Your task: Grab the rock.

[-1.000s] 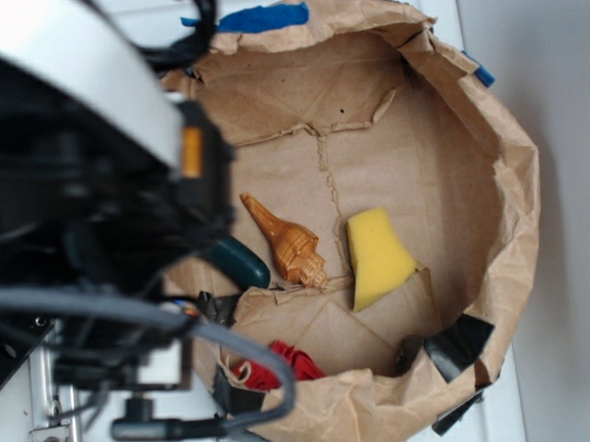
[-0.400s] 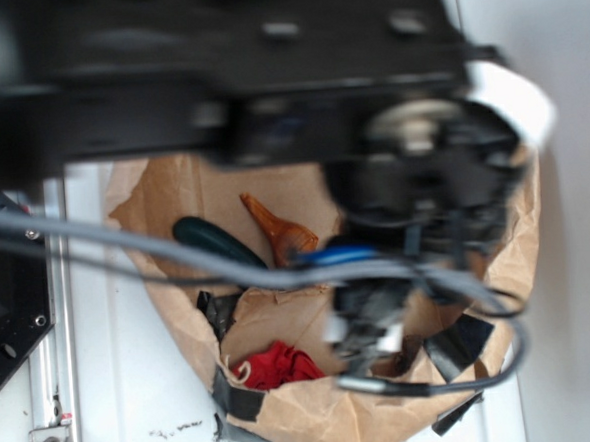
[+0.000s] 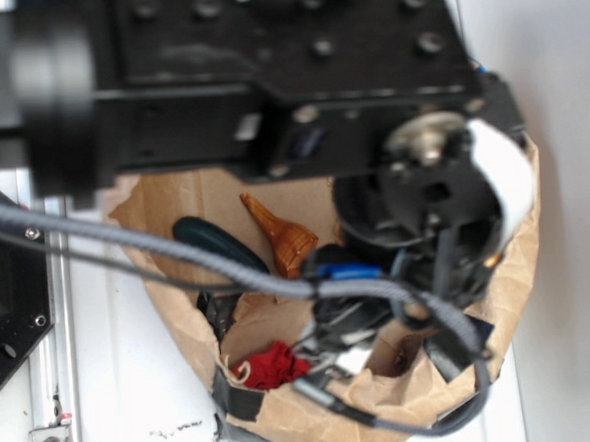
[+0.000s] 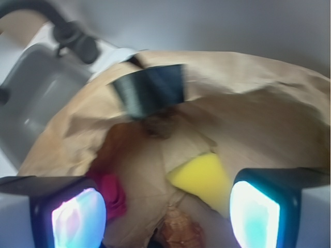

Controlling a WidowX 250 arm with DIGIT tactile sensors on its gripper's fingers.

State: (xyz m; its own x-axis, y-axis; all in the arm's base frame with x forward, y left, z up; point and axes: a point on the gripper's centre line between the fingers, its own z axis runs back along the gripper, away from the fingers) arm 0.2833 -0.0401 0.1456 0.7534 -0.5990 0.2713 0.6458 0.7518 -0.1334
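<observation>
Gripper [image 4: 165, 206]: I see the fingers spread wide, nothing between them, above the bag
Rock [image 4: 161, 125]: dark lump at the far wall of the paper bag [image 4: 248, 103], just below the black tape patch [image 4: 150, 90]
Yellow sponge [image 4: 199, 178]: nearer me, right of centre
Red thing [image 4: 111, 194]: left, beside my left finger
Exterior view: the arm hides the rock

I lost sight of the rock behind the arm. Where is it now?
In the wrist view the rock sits upper centre, against the paper wall just below the black tape patch, beyond the yellow sponge. The arm hides it in the exterior view.
</observation>
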